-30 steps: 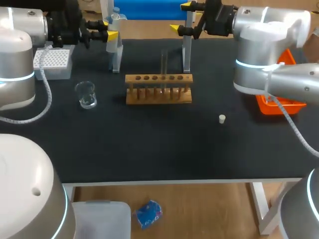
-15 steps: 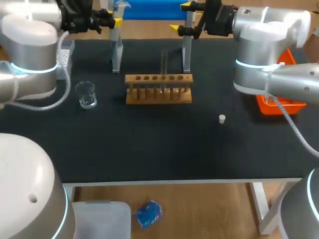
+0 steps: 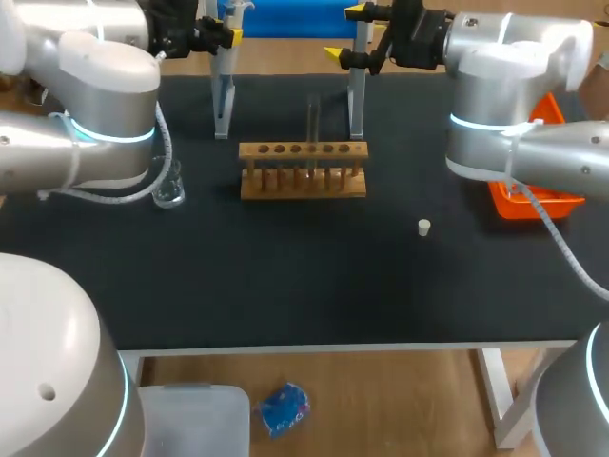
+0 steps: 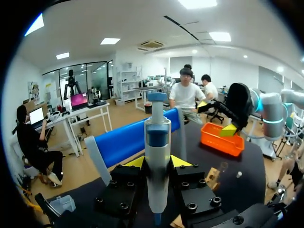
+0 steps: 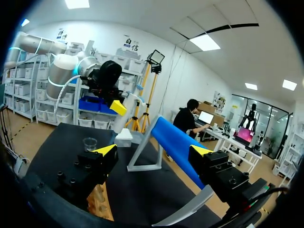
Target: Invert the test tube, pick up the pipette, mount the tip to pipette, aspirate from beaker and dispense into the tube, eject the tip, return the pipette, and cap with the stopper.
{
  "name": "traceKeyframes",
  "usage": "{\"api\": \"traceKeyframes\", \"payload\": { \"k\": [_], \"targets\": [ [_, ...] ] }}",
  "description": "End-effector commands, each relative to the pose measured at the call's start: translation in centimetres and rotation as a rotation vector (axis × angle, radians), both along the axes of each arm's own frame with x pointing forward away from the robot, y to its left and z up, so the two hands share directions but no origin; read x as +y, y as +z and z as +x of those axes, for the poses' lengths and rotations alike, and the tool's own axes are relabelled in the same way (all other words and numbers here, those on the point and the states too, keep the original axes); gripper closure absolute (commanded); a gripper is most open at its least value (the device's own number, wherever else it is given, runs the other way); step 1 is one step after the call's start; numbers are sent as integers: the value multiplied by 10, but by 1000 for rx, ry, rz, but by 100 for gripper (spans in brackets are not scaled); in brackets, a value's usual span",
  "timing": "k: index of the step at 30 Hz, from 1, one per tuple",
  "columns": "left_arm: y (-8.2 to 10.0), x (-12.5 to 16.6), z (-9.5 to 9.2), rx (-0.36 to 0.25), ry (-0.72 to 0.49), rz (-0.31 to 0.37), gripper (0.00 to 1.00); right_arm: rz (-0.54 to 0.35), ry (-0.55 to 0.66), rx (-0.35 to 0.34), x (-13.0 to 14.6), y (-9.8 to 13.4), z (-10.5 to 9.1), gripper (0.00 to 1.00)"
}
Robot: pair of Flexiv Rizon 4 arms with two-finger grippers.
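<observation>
My left gripper (image 3: pixel 217 35) is at the table's far edge, above the left stand (image 3: pixel 223 100), shut on the white and blue pipette (image 3: pixel 230 13). In the left wrist view the pipette (image 4: pixel 157 156) stands upright between the two yellow tips of that gripper (image 4: pixel 156 162). A glass test tube (image 3: pixel 312 124) stands upright in the wooden rack (image 3: pixel 303 171). My left arm partly covers the beaker (image 3: pixel 171 193). The white stopper (image 3: pixel 424 227) lies to the right of the rack. My right gripper (image 3: pixel 348 33) stands open and empty beside the second stand (image 3: pixel 357 95); its tips (image 5: pixel 107 149) are far apart.
An orange tray (image 3: pixel 533 200) sits at the table's right edge, partly behind my right arm. My left arm hides the tip box at the back left. The beaker (image 5: pixel 89 142) and the left stand (image 5: pixel 141 154) show ahead of my right gripper (image 5: pixel 154 151).
My left gripper has carried the pipette along at about the same height, and the left arm has swung in over the tip box and beaker. The right arm has not moved.
</observation>
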State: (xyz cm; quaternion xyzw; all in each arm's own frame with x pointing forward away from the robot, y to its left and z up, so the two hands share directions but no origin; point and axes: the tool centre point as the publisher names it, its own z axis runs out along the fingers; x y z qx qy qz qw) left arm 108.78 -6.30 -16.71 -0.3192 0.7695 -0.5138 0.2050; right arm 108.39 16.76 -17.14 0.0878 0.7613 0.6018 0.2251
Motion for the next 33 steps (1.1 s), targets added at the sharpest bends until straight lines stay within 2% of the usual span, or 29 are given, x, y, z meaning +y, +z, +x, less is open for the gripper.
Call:
{"api": "traceKeyframes", "payload": {
  "k": [1, 5, 12, 23, 33],
  "targets": [
    [-7, -11, 19, 12, 50, 11, 100, -1, 0, 0, 0, 0, 0, 0],
    [-10, -12, 33, 27, 92, 13, 100, -1, 0, 0, 0, 0, 0, 0],
    [-12, -11, 49, 77, 181, 64, 100, -1, 0, 0, 0, 0, 0, 0],
    [-12, 0, 62, 105, 263, 72, 100, -1, 0, 0, 0, 0, 0, 0],
    [-10, -1, 75, 150, 317, 117, 100, -1, 0, 0, 0, 0, 0, 0]
  ]
}}
